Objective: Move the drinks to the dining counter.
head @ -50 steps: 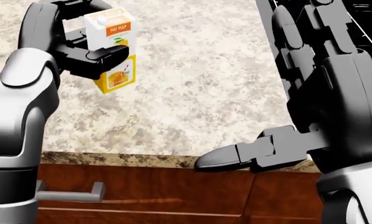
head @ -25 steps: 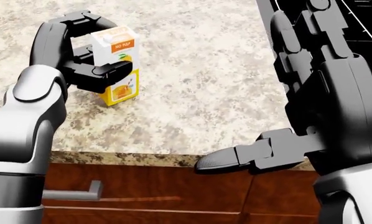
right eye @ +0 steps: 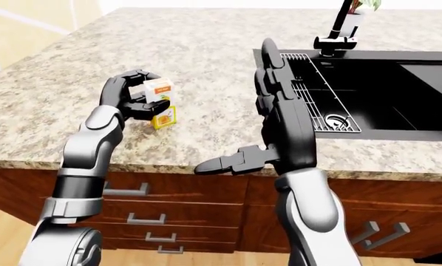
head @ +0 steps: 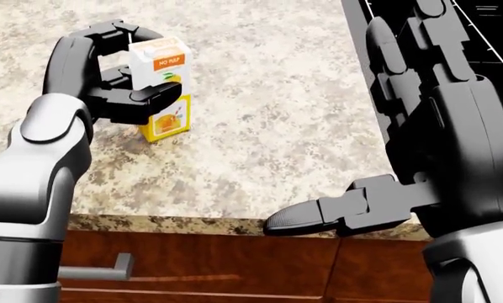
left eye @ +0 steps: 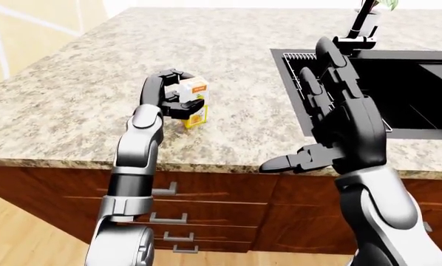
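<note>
the granite counter (left eye: pixel 73 105) carries a small juice carton (head: pixel 162 88) left of the black sink (right eye: pixel 384 88), its base seemingly on the stone, though contact cannot be confirmed. the carton is judged light, stiff-sided yet crushable, with smooth faces, best gripped across the flat middle, as the left hand (head: pixel 108 79) is wrapped there now. the right hand (head: pixel 420 126) is held spread and empty; the carton's far face is hidden, its print mostly unreadable.

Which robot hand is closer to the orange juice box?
The left hand. Its fingers wrap round the juice box on the counter. The right hand is open, off to the box's right, near the sink.
</note>
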Robot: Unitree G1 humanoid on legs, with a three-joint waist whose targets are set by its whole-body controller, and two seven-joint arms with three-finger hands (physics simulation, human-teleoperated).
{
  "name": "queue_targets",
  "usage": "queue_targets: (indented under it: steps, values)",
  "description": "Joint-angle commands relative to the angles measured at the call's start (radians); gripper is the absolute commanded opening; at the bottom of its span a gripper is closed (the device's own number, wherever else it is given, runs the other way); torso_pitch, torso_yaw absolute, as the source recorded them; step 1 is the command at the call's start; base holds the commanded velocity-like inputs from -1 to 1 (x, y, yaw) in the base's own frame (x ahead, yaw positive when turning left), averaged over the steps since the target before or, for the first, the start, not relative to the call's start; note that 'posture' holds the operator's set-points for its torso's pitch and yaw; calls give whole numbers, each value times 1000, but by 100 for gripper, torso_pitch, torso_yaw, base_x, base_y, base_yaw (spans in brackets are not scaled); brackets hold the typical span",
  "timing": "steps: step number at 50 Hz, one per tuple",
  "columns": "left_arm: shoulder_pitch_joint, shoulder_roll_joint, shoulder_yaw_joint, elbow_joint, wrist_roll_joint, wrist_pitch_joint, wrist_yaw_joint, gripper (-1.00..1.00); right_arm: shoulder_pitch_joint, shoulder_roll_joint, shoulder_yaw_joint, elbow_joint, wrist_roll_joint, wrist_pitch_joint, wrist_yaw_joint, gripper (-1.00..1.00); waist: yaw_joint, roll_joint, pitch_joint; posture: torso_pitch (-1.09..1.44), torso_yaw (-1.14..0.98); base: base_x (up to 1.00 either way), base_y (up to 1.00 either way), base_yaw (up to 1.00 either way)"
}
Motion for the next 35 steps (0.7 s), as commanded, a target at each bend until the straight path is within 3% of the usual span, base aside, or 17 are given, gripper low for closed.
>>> queue_targets:
  steps: [1, 12, 14, 29, 31, 32, 35]
  values:
    - [-45, 10, 9, -52, -4, -44, 2, -51, -21, -2, -2, -25, -2, -28, -1, 100, -1, 2, -27, 0, 0, 0, 0, 0]
    - [-42, 9, 8, -71, -4, -28, -3, -24, -18, -2, -4, -23, -3, -32, 1, 100, -5, 4, -26, 0, 0, 0, 0, 0]
    - [-41, 9, 7, -73, -3, -25, -7, -6, -20, -2, -6, -24, -2, -31, 1, 100, -5, 5, -25, 0, 0, 0, 0, 0]
    - [-39, 15, 8, -145, -1, 28, -17, 9, -35, -6, -10, -18, 2, -23, -1, 100, -3, 4, -28, 0, 0, 0, 0, 0]
    - [-37, 14, 7, -169, -1, 45, -19, 16, -35, -6, -10, -21, 4, -20, -1, 100, -3, 4, -27, 0, 0, 0, 0, 0]
    - [-36, 14, 6, -182, 0, 54, -21, 37, -36, -7, -11, -25, 4, -17, -2, 100, -3, 4, -28, 0, 0, 0, 0, 0]
    - [-36, 13, 5, -216, 4, 79, -25, 49, -34, -8, -13, -25, 6, -19, -1, 100, -2, 2, -27, 0, 0, 0, 0, 0]
